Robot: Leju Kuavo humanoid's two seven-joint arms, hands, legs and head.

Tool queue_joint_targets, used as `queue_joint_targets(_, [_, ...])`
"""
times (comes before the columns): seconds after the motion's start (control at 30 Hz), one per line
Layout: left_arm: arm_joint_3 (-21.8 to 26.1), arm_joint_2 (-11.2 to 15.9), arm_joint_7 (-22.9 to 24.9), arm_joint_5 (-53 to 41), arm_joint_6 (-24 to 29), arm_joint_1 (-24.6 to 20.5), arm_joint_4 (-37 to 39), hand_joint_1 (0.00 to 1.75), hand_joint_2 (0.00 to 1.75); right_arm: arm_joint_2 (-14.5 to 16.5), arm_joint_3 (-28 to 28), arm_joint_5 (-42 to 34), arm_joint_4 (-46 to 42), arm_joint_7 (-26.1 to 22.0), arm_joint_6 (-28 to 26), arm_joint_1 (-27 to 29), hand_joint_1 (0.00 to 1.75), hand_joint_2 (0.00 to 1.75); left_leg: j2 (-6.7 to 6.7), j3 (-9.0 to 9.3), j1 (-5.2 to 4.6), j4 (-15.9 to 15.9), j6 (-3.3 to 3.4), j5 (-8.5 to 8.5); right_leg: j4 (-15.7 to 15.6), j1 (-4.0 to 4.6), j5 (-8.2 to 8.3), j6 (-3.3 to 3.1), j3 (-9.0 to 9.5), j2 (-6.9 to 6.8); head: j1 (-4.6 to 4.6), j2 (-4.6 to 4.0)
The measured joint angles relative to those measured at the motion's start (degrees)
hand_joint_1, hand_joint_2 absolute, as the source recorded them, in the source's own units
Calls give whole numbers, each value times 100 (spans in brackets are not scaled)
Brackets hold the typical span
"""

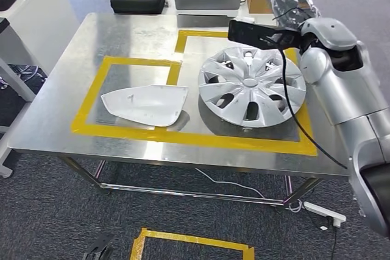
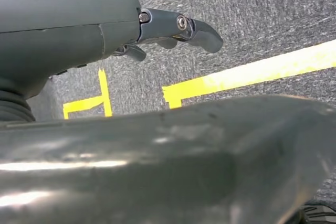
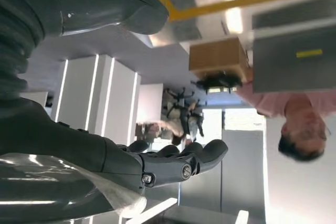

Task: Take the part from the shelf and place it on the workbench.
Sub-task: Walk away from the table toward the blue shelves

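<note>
Grey carpet surrounds a brushed-steel workbench (image 1: 69, 89) marked with yellow tape (image 1: 138, 62). Inside the right-hand taped bay lies the hubcap (image 1: 251, 86), a round silver plastic disc with curved spokes and dark slots; it looks light, fairly stiff and slick, best taken by the rim or through a slot. In the left bay rests a white, smooth, curved mirror cover (image 1: 146, 104), thin-shelled and likely easy to scuff. Above the bench's far edge the right hand (image 1: 287, 1) hovers empty, fingers outstretched. By the floor, the left hand (image 2: 174, 30) hangs, fingers loosely extended, holding nothing.
</note>
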Motion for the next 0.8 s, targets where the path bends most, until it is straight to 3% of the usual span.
queue_joint_targets(0.1, [34,-8,-20,-93,14,9,0,0,0,26,204,722,-142,394,-1127,-60,0,175,0,0,1,0,0,0,0,2,-1,0,-1,0,2,0])
queue_joint_targets(0.2, [39,-34,-40,-228,43,-4,0,0,0,24,390,2300,-660,1011,-2608,165,0,175,5,6,0,0,1,-5,0,1,-3,-1,1,11,1,0])
queue_joint_targets(0.27, [39,-60,-51,-291,49,-37,0,0,0,24,412,3133,-1088,1176,-3071,446,0,175,8,10,0,0,3,-10,-1,1,-4,-2,5,16,1,0])
queue_joint_targets(0.33, [39,-83,-63,-332,57,-71,0,0,0,26,407,3549,-1470,1252,-3267,744,0,175,8,9,-1,0,3,-11,-1,0,-4,-1,6,12,1,0])
queue_joint_targets(0.47, [39,-103,-71,-354,82,-94,0,0,0,30,395,3655,-1934,1313,-3391,1086,0,175,7,8,-1,1,3,-9,-1,-1,-3,-1,6,11,1,0])
queue_joint_targets(0.8, [39,-113,-75,-358,87,-110,0,0,0,30,379,3657,-2296,1324,-3405,1294,0,175,9,8,-1,3,2,-8,-1,-1,0,1,5,15,1,0])
